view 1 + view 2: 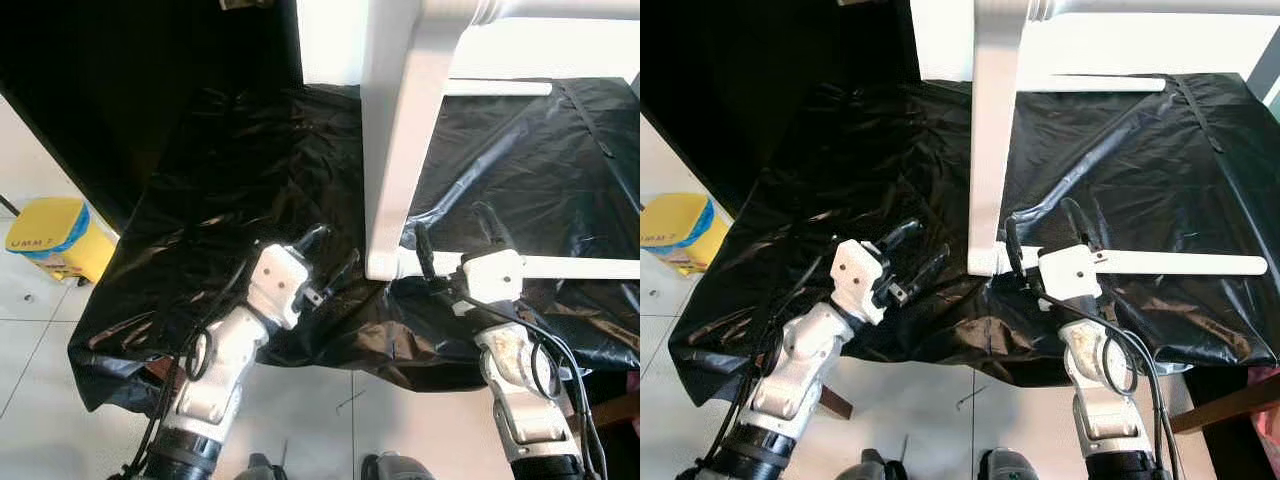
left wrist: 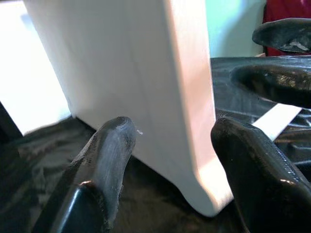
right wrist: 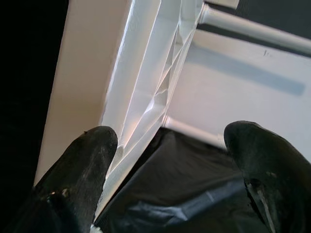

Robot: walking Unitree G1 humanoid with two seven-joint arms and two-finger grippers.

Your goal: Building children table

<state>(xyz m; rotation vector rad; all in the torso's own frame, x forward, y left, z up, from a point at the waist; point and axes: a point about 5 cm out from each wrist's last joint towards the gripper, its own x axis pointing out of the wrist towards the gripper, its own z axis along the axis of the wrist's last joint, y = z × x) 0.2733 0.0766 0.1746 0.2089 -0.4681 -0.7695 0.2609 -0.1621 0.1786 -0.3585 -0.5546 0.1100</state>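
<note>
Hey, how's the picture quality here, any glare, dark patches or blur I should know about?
Left eye view: the white table frame is blown out near the top, the black plastic sheet glints, the upper left is near black. Left wrist view: the fingers are soft and out of focus, and the white leg is overexposed. Right wrist view: its left edge is black.

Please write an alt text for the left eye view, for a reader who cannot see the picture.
A white table frame stands on black plastic sheeting, its leg rising from a thin white crossbar. The right gripper is open above the crossbar near the leg, and the left gripper hovers open just left of the leg's foot. A yellow container sits on the tiled floor.
</note>
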